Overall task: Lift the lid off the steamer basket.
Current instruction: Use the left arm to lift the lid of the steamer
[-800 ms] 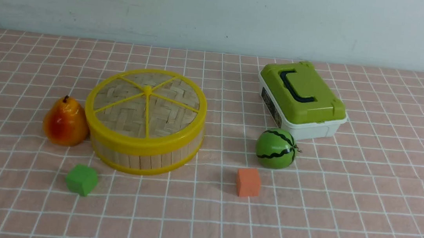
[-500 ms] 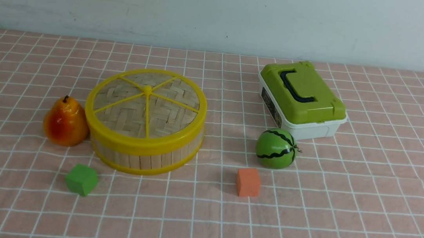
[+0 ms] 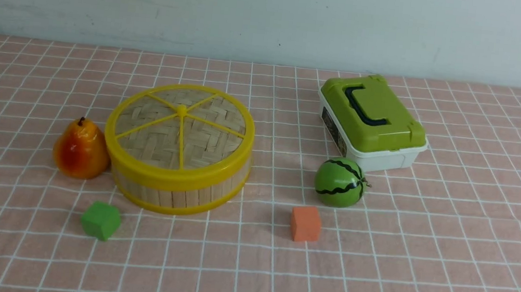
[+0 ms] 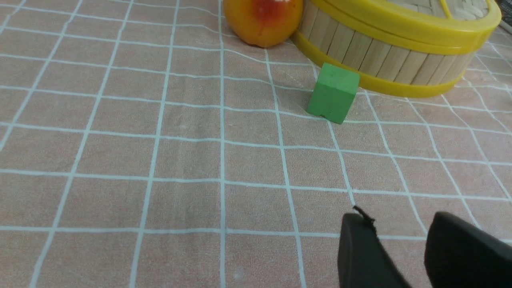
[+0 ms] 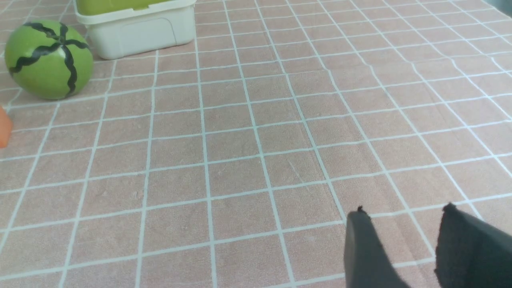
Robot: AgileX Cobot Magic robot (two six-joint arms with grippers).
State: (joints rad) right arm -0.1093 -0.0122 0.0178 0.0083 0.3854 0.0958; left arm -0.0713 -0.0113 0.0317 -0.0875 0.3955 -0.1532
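Note:
The steamer basket [image 3: 178, 194], a round tub with a bamboo-slat wall and yellow rims, stands left of centre on the pink checked cloth. The lid [image 3: 180, 130], woven bamboo with a yellow rim, spokes and centre knob, sits flat on top of it. The left wrist view shows the lid's rim [image 4: 404, 24] over the basket wall [image 4: 380, 54], far ahead of my left gripper [image 4: 400, 218]. That gripper is open over bare cloth. My right gripper [image 5: 404, 211] is also open over bare cloth, with nothing between its fingers. Neither gripper shows in the front view.
A pear [image 3: 80, 149] touches the basket's left side. A green cube [image 3: 100, 220] lies just in front of the basket. An orange cube [image 3: 305, 223] and a toy watermelon [image 3: 339, 182] sit to its right. A white box with a green lid [image 3: 372, 119] stands behind them.

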